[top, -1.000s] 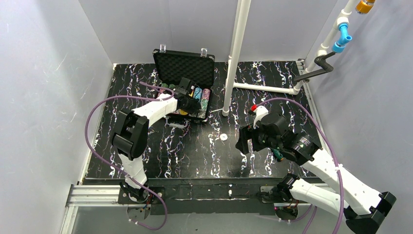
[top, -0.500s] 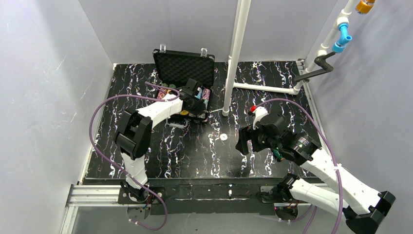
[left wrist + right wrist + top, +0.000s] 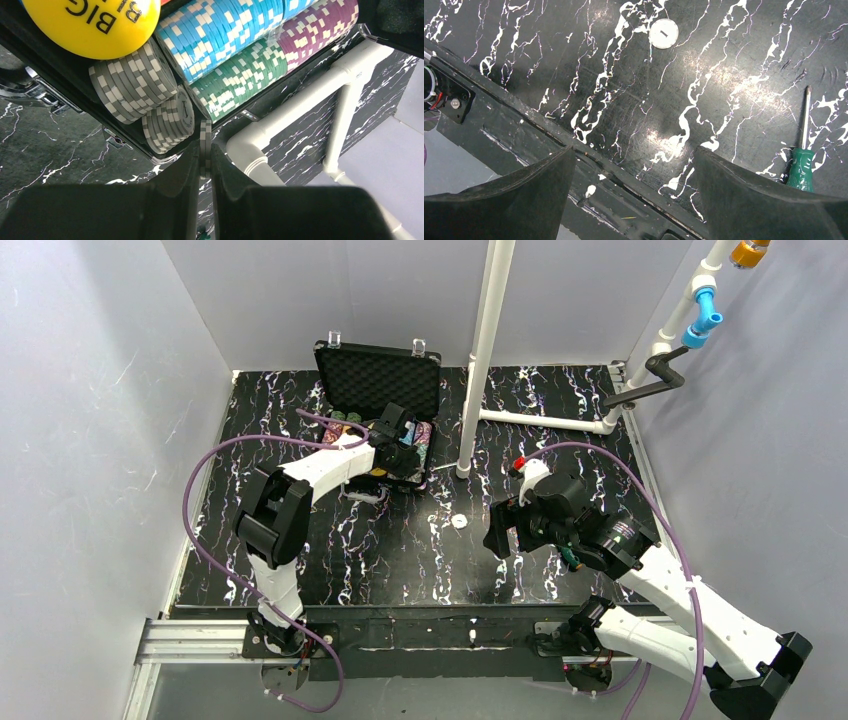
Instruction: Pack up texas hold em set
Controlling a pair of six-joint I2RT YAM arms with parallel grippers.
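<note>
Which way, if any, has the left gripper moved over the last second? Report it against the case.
Yes. The left gripper, pinching a grey chip, shifted right along the case toward the white pipe.

A black table (image 3: 400, 560) veined with white has an aluminium rail (image 3: 190, 640) along its near edge. A white pipe (image 3: 482, 360) stands upright at the far middle. Just right of it, a second white pipe (image 3: 545, 421) lies flat, running toward the far right corner below blue fittings (image 3: 703, 322). A green-handled screwdriver (image 3: 801, 167) lies flat on the table's right half.
</note>
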